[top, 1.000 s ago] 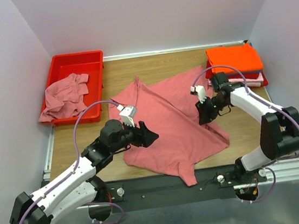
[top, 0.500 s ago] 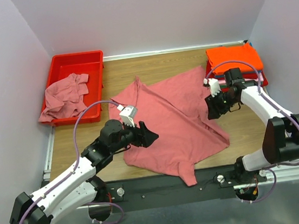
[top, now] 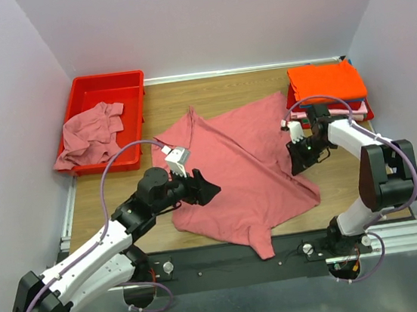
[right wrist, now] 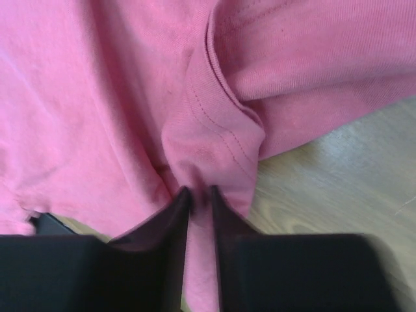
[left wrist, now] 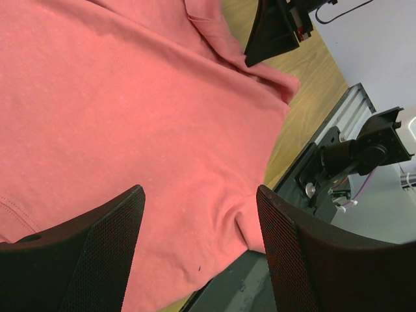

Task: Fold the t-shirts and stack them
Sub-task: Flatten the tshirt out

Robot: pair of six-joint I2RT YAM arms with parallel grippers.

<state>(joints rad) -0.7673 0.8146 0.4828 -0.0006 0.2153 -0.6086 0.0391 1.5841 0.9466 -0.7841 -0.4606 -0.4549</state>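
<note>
While the left gripper (top: pixel 209 189) hangs wide open over the big pink shirt (top: pixel 239 160), the right gripper (right wrist: pixel 198 193) is squeezed nearly shut, pinching a fold at that shirt's edge. Just behind it sits a folded pile (top: pixel 352 112), orange shirt (top: pixel 325 81) on top. Far behind the left gripper, a crumpled pink shirt (top: pixel 90 134) lies in the red bin (top: pixel 108 84).

red bin (top: pixel 105 91): far-left on table | wooden table (top: pixel 341 179): light brown | walls (top: pixel 214 18): white

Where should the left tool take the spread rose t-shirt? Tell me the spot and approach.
Probably the near-left corner of the rose t-shirt: the edge lies flat there, bare table beside it, so the left tool can come in from the left.
</note>
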